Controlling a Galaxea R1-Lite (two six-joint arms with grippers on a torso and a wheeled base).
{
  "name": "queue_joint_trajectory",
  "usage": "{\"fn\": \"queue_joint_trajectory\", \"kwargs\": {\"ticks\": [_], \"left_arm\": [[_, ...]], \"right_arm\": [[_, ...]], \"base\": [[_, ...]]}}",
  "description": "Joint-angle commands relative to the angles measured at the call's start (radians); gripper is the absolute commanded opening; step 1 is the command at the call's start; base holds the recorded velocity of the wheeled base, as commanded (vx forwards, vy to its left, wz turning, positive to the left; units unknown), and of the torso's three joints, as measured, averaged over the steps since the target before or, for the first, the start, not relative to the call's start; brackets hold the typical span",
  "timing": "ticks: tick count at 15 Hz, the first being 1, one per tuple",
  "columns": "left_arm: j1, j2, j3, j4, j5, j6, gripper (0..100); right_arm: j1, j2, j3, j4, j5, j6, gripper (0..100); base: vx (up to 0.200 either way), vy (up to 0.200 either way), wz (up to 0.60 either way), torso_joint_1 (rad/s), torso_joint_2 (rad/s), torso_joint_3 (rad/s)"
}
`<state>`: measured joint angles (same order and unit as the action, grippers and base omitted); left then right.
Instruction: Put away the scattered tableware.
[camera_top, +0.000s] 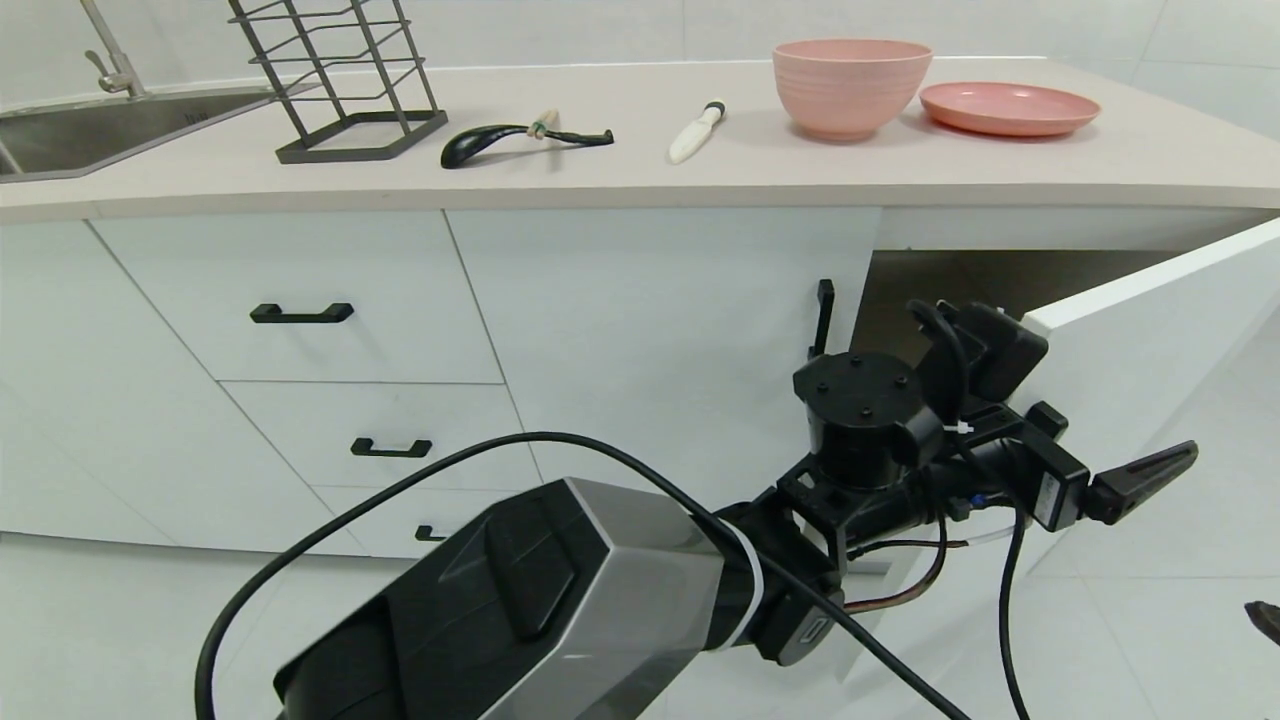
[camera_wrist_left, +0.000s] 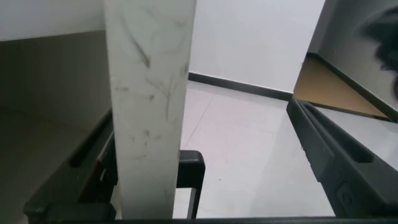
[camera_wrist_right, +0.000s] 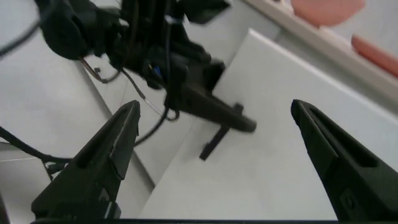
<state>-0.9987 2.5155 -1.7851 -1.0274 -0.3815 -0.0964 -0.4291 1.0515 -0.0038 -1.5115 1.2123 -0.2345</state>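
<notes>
White cabinet door (camera_top: 1180, 380) stands inside the spread left pincer (camera_wrist_left: 205, 162); right pincer (camera_wrist_right: 216, 115) gapes wide nearby.

Pretty plain white kitchen here. Beige countertop (camera_top: 640, 170) runs along a white tiled wall (camera_top: 600, 30), with a steel sink (camera_top: 100, 125) and faucet (camera_top: 110, 55) at the left end. Below are white drawers (camera_top: 300, 260) with black handles (camera_top: 301, 314), and one cabinet door (camera_top: 1150, 330) at the right swung open. The floor (camera_top: 100, 620) is glossy pale tile, with a dark baseboard (camera_wrist_left: 239, 86) along the far wall.
</notes>
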Motion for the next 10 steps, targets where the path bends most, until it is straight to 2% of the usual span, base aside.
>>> {"fn": "queue_joint_trajectory", "kwargs": {"ticks": [1, 5, 10], "left_arm": [[-0.001, -0.004, 0.024, -0.014, 0.000, 0.000, 100], [-0.055, -0.007, 0.133, -0.152, -0.004, -0.002, 100], [-0.112, 0.008, 0.122, -0.166, -0.004, -0.016, 100]], "right_arm": [[0.052, -0.123, -0.001, -0.001, 0.000, 0.000, 100], [0.127, -0.182, -0.007, -0.001, -0.022, -0.003, 100], [0.144, -0.194, -0.147, 0.001, -0.063, 0.001, 100]], "base": [[0.000, 0.000, 0.00, 0.000, 0.00, 0.000], [0.000, 0.000, 0.00, 0.000, 0.00, 0.000], [0.000, 0.000, 0.00, 0.000, 0.00, 0.000]]}}
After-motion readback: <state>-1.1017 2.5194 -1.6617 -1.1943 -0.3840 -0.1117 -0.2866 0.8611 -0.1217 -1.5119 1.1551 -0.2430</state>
